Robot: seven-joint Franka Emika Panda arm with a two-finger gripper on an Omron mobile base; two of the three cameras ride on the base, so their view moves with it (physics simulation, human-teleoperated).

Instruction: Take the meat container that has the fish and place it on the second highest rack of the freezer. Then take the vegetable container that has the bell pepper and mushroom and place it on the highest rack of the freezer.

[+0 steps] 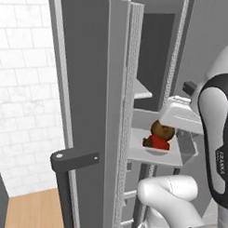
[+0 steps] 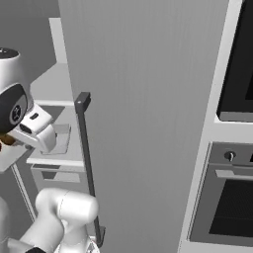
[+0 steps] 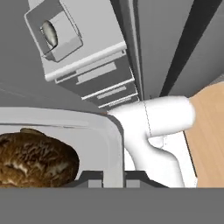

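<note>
The vegetable container [image 1: 156,152], a stiff, light white tray carrying the bell pepper [image 1: 157,142] and mushroom [image 1: 163,129], hangs at centre right of the left base view, in front of the open freezer [image 1: 89,87]. The gripper [image 3: 113,178] is clamped on its rim at the hand view's bottom edge. Loose contents could roll, so it should probably be kept level, held by the rim. The meat container [image 3: 54,33] with the fish [image 3: 50,33] sits on a shelf, upper left in the hand view.

Only lettering visible is small vertical print on the dark joint cover of the arm [image 1: 220,159] in the left base view, the maker's name, FRANKA; nothing else legible.
</note>
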